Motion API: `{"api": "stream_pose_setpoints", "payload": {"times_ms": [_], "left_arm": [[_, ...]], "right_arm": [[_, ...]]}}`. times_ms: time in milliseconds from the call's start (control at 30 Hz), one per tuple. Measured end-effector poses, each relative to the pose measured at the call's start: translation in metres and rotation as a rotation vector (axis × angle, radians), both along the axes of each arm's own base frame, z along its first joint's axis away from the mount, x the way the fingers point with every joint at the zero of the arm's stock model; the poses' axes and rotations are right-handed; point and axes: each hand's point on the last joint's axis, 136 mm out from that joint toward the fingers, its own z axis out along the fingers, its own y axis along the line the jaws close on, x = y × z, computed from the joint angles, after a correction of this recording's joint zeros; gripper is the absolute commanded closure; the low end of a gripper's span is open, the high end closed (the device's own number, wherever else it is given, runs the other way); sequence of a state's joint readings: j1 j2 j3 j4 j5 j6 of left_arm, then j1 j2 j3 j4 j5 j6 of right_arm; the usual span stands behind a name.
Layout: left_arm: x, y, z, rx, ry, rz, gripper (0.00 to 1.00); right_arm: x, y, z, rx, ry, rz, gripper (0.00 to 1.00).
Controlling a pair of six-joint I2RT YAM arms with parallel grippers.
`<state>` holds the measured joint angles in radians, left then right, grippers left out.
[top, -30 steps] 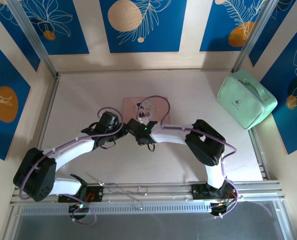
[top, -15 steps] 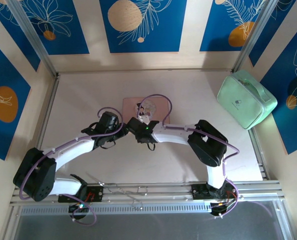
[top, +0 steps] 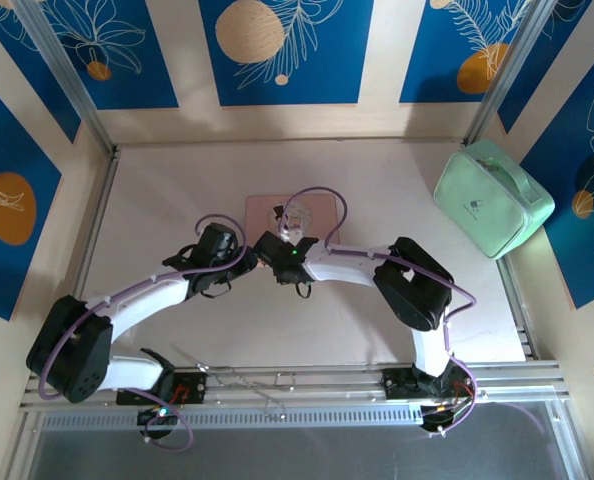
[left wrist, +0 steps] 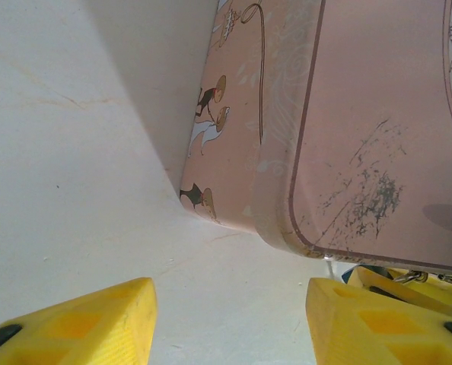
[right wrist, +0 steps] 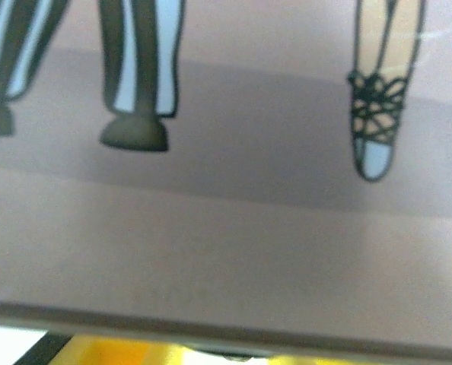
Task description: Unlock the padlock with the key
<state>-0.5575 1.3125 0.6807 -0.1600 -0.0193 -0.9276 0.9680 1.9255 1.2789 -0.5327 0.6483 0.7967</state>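
Here both arms bend inward from their bases and meet at the pink box [top: 262, 207] in the middle of the desk [top: 177, 180]. The left arm [top: 142, 298] runs up and to the right, its wrist low beside the box's near left corner. The left gripper [left wrist: 227, 304] points at that corner with its yellow jaws spread wide, nothing between them and bare desk beneath. The right arm [top: 352, 265] folds at the elbow and reaches leftward, so the right gripper [top: 277, 240] sits at the box's near edge, close to the left one. Its wrist camera is so near the box's printed lid that the view is blurred. I cannot tell whether those jaws are spread or pinching anything.

From the left wrist, the padlock [left wrist: 358, 271] shows as a small dark-blue sliver tucked just under the box's near edge. A silvery metal loop [left wrist: 413, 277] sits beside it, against a yellow piece [left wrist: 439, 287] that looks like part of the right gripper. It is too hidden to tell whether the loop is its shackle. A mint-green case [top: 492, 197] lies well apart at the desk's far right.

Against a second ago, the right arm's wrist has crept slightly farther toward the box and its elbow has shifted a little. The left arm holds the same pose.
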Motion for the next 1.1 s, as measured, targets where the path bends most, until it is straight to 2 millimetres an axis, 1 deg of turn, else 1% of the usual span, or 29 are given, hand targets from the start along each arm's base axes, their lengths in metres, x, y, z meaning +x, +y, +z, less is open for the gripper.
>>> {"api": "stream_pose_setpoints", "payload": {"times_ms": [167, 367, 400, 533, 667, 733, 833, 900, 967, 1100], "left_arm": [[0.0, 0.0, 0.0, -0.001, 0.0, -0.001, 0.46], [0.001, -0.001, 0.001, -0.007, -0.004, -0.003, 0.46], [0.0, -0.001, 0.001, -0.007, -0.002, -0.001, 0.46], [-0.001, 0.001, -0.001, -0.004, 0.007, 0.006, 0.46], [-0.001, 0.001, -0.001, -0.003, 0.009, 0.005, 0.46], [-0.001, 0.0, -0.001, -0.004, 0.009, 0.004, 0.46], [-0.001, 0.0, 0.0, -0.007, 0.005, 0.004, 0.46], [-0.001, 0.0, 0.0, -0.007, 0.006, 0.004, 0.46], [-0.001, 0.0, 0.0, -0.006, 0.005, 0.004, 0.46], [-0.001, 0.0, 0.002, -0.01, -0.001, 0.003, 0.46]], "right_arm": [[-0.001, 0.001, 0.002, -0.053, 0.007, -0.009, 0.9], [-0.001, -0.003, 0.002, -0.146, 0.009, -0.043, 0.92], [-0.001, -0.003, 0.002, -0.154, 0.011, -0.049, 0.91], [0.0, -0.006, 0.004, -0.18, 0.011, -0.064, 0.79], [-0.001, -0.007, 0.001, -0.185, 0.009, -0.054, 0.69], [-0.003, -0.01, -0.002, -0.181, 0.009, -0.039, 0.61], [-0.014, -0.017, -0.004, -0.158, 0.011, -0.01, 0.57], [-0.02, -0.02, 0.002, -0.124, -0.001, 0.006, 0.56], [-0.023, -0.019, 0.014, -0.068, -0.029, 0.019, 0.58], [-0.025, -0.018, 0.039, 0.062, -0.086, 0.032, 0.75]]}}
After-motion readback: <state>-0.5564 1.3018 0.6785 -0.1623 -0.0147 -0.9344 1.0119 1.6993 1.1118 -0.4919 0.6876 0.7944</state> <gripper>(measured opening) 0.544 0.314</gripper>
